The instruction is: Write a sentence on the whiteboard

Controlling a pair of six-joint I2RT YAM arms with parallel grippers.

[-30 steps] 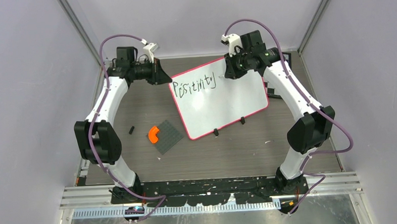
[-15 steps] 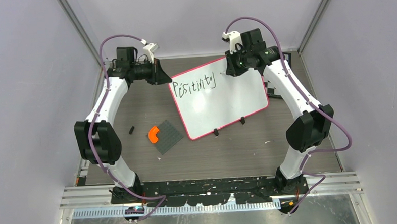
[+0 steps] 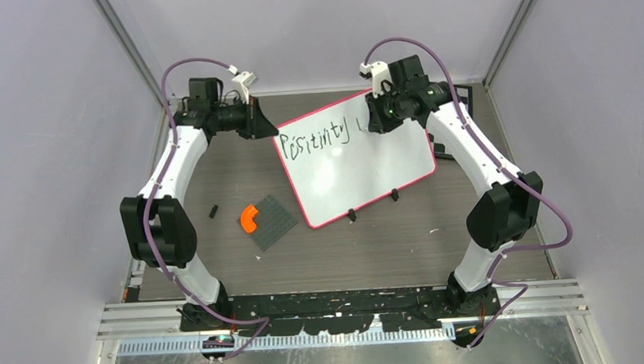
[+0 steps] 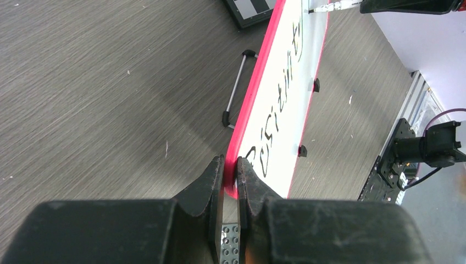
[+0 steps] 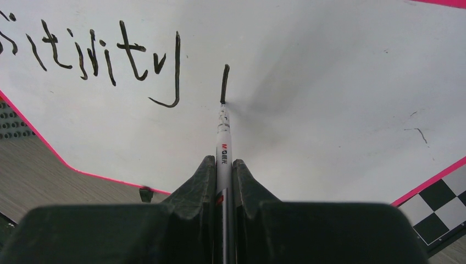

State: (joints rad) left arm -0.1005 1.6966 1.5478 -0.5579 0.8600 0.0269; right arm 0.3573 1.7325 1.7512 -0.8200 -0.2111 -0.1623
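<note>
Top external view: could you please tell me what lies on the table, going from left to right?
small black piece → orange block → grey studded plate → whiteboard

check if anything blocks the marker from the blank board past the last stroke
Nothing visible does. The marker in the right tool touches the whiteboard at the end of the last stroke, and only faint smudges mark the board beyond it. The left tool clamps the rim elsewhere.
</note>
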